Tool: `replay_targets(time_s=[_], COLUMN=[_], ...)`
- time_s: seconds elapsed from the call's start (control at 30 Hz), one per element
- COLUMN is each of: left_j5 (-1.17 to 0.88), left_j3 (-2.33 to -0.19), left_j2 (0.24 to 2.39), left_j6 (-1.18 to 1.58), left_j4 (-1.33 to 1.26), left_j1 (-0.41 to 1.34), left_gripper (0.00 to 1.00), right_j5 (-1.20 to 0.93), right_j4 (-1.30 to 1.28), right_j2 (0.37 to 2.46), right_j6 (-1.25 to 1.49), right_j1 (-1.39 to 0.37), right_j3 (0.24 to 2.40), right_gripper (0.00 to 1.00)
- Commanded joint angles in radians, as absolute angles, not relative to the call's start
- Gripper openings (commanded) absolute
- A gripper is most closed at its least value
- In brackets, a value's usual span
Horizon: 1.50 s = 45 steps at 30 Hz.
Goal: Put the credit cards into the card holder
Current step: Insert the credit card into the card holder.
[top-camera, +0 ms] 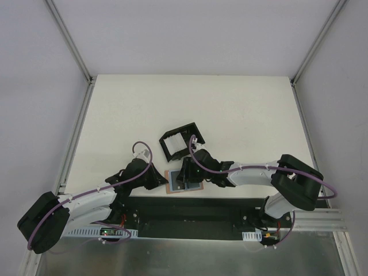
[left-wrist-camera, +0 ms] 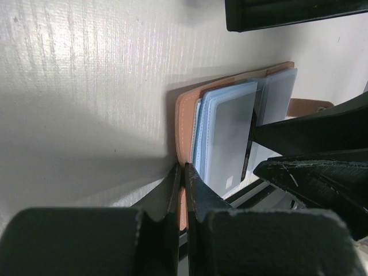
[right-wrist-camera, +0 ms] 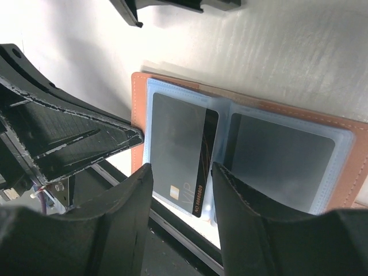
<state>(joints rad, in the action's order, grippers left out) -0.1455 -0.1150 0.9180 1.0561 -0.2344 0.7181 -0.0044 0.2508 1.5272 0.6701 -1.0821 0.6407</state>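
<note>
My left gripper [left-wrist-camera: 183,168] is clenched on the edge of the card holder [left-wrist-camera: 184,115] — my right gripper [right-wrist-camera: 181,169] hangs released, straddling a grey credit card [right-wrist-camera: 172,132].

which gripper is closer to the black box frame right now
Right. The right gripper is open above the card holder, just on the near side of the black box frame. The left gripper is pinched shut on the holder's left edge, farther from the frame.

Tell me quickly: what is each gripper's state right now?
Left gripper: closed on the card holder at its edge.
Right gripper: jaws apart over a grey card; grip cannot be told.
</note>
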Motion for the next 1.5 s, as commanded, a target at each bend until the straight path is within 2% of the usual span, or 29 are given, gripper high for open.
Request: replay_targets(time_s=[0.0,0.37,0.53,0.67,0.77,1.0,1.13,1.47], left_j5=[-0.133,-0.147,-0.159,-0.16,-0.169,-0.198,-0.225,-0.362], left_j3=[-0.094,-0.104,-0.103,-0.104,-0.113,-0.152,-0.19,-0.343], left_j2=[0.911,0.919,0.89,0.858,0.844,0.819,0.818,0.937], left_j6=[1.042,1.022,1.02,1.017,1.009,0.986,0.966,0.901], left_j4=[-0.184,-0.196,-0.196,-0.196,-0.186,-0.16,-0.15,-0.153], left_j1=[0.71,0.71,0.71,0.709,0.71,0.71,0.709,0.716], left_gripper=[0.0,0.0,0.0,0.0,0.0,0.0,0.0,0.0], right_j5=[0.011,-0.028,0.057,0.101,0.153,0.25,0.249,0.209], right_j4=[0.236,0.245,0.196,0.14,0.056,-0.115,-0.127,-0.134], right_j2=[1.546,1.562,1.485,1.434,1.422,1.424,1.442,1.505], right_j6=[0.629,0.624,0.608,0.594,0.583,0.581,0.568,0.58], right_j1=[-1.106,-1.121,-1.114,-1.112,-1.112,-1.109,-1.103,-1.104], right_j3=[0.704,0.727,0.701,0.696,0.704,0.703,0.692,0.689], right_gripper=[0.47,0.4,0.47,0.48,0.43,0.24,0.16,0.1])
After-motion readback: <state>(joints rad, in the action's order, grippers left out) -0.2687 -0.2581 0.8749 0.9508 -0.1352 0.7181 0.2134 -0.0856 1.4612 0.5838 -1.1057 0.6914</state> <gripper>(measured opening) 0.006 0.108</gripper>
